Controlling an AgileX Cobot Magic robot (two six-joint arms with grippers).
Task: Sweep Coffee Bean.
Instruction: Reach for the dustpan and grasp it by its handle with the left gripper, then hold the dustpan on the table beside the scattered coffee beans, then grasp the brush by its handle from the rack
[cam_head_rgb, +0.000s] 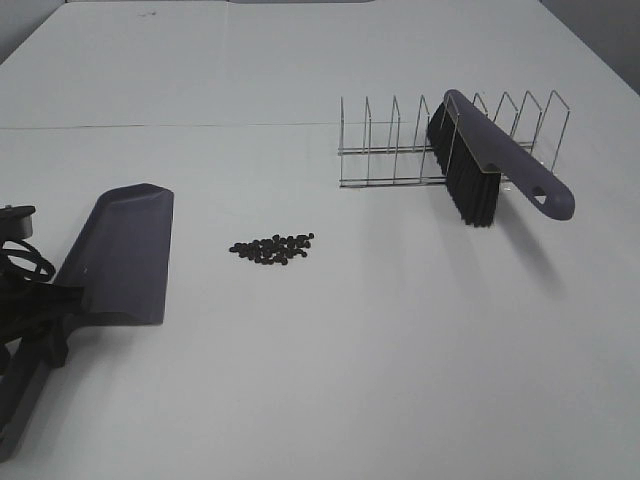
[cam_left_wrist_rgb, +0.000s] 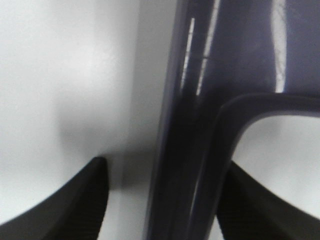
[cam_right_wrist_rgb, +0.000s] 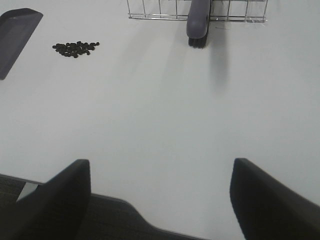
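The coffee beans (cam_head_rgb: 272, 249) lie in a small loose cluster on the white table, also seen in the right wrist view (cam_right_wrist_rgb: 76, 48). A purple-grey dustpan (cam_head_rgb: 120, 255) lies flat to their left. My left gripper (cam_head_rgb: 48, 322) straddles its handle (cam_left_wrist_rgb: 192, 150). The jaws stand wide, with a strip of table showing between one finger (cam_left_wrist_rgb: 75, 202) and the handle. A purple brush (cam_head_rgb: 490, 160) with black bristles leans on a wire rack (cam_head_rgb: 400, 140) at the back right. My right gripper (cam_right_wrist_rgb: 160, 167) is open and empty above the table's front edge, out of the high view.
The wire rack (cam_right_wrist_rgb: 160, 10) stands beyond the brush (cam_right_wrist_rgb: 198, 22). The table's front edge and dark floor (cam_right_wrist_rgb: 100, 220) show under my right gripper. Cables (cam_head_rgb: 25, 260) of the left arm lie beside the dustpan.
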